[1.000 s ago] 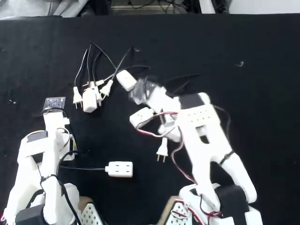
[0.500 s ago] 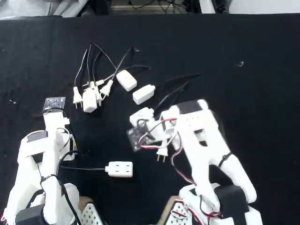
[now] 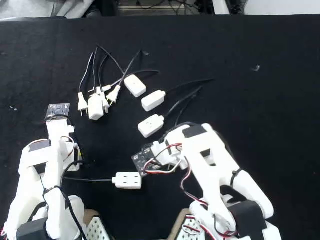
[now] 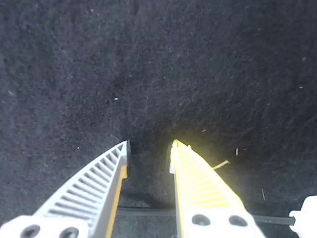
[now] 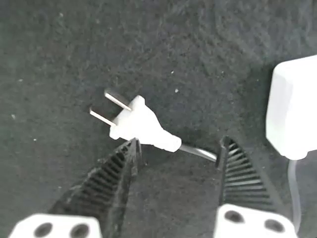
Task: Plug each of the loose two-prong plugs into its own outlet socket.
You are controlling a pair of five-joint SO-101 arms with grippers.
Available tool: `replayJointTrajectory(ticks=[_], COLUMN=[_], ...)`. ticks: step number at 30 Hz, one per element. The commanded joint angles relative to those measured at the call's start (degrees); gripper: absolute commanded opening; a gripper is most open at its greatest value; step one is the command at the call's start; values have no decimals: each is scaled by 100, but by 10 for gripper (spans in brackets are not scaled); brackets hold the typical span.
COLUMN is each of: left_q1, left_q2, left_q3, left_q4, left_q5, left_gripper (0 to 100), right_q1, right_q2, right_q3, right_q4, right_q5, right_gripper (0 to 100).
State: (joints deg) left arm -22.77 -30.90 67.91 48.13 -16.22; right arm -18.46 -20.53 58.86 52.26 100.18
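In the high view the right arm (image 3: 210, 150), low and centre, covers its own pincer and what lies under it. Its wrist camera shows a white plug (image 5: 136, 124) flat on the black cloth (image 5: 59, 49), prongs bare. The cord runs between the spread fingers of the right pincer (image 5: 179, 144), and a white block (image 5: 292, 106) nearby is cut off by the frame edge. A three-way outlet (image 3: 127, 180) lies lower centre-left. The left arm (image 3: 45, 165) is folded at lower left, its left pincer (image 4: 148, 145) parted over bare cloth.
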Motion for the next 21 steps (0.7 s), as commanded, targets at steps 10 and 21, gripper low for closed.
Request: replayJointTrajectory(ticks=[10, 21], left_q1=[-136, -136], left_q2=[18, 18], left_q3=[22, 22], left_q4=[-211, -202], left_q5=[-62, -70], left_gripper=[141, 141], right_q1=[114, 105], right_q2=[-154, -101], right_q3=[-593, -1376], right_q4=[949, 2110], right_q5=[53, 185], right_gripper=[217, 275])
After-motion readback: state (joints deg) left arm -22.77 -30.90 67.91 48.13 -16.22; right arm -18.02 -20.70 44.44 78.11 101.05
